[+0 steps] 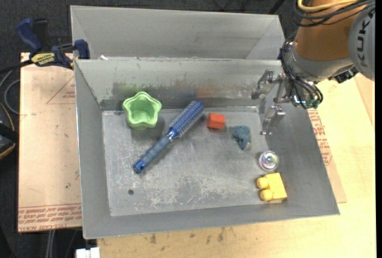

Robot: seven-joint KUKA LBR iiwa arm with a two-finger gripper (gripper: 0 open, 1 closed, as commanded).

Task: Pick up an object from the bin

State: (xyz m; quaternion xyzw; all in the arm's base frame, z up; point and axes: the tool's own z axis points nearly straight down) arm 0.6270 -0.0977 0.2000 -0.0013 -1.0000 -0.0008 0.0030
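A: Blue brush (170, 134) is the biggest thing on the floor of the bin (89, 131), lying aslant left of the middle, bristle head toward the back wall. Probably light, stiff plastic. I'd take it across the thin handle, since the bristles would give.

B: It lies well apart from the hand (267, 128), though, which hangs over the right rear of the floor. Spread or pressed together, I cannot tell; nothing shows pinched in it.

A: Next down, the green flower-shaped cup (142, 110) at the left rear, upright, mouth up. It looks soft and light, so one wall of the rim is the place.

B: Then the yellow block (271, 187) in the right front corner: hard, squarish, flat sides, likely the surest hold.

A: The grey-blue lump (242, 137) is near the hand, toward the bin's middle. Its shape is uneven, so it may twist; grip its thickest part.

B: The orange block (216, 122), just beside the brush head, is small and square, easy across two faces.

A: Smallest, the shiny round piece (268, 160), between the hand and the yellow block. Smooth, perhaps slippery.
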